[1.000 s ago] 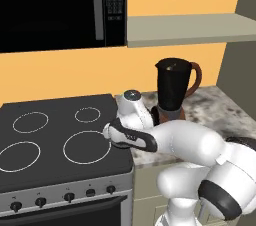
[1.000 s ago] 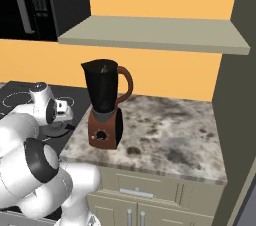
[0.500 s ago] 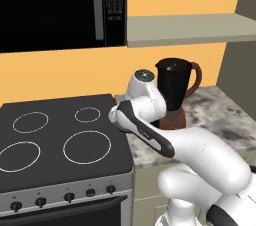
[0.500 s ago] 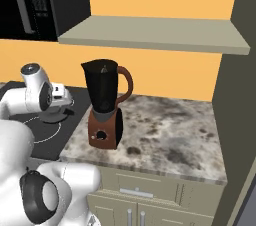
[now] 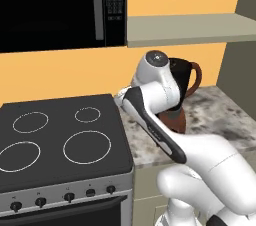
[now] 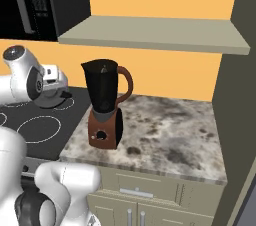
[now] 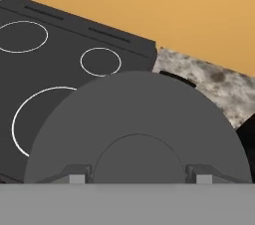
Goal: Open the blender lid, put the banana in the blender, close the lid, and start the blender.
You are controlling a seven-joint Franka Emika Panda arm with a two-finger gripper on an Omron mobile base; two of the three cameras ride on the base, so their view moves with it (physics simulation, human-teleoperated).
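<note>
The gripper (image 7: 138, 176) is holding the blender lid (image 7: 137, 114), with one dark finger tip sitting on each side of the low round bump in the lid's middle. The lid is one flat, round, dull grey disc, and it is hanging in the air above the stove (image 6: 45, 122), off to the side of the blender (image 6: 102, 100). The one blender is standing on the speckled stone counter (image 6: 170, 130), just beside the stove. Its tall dark jar is looking see-through, with a curved reddish-brown handle and a squat brown base. The flat black stove is showing four white rings.
</note>
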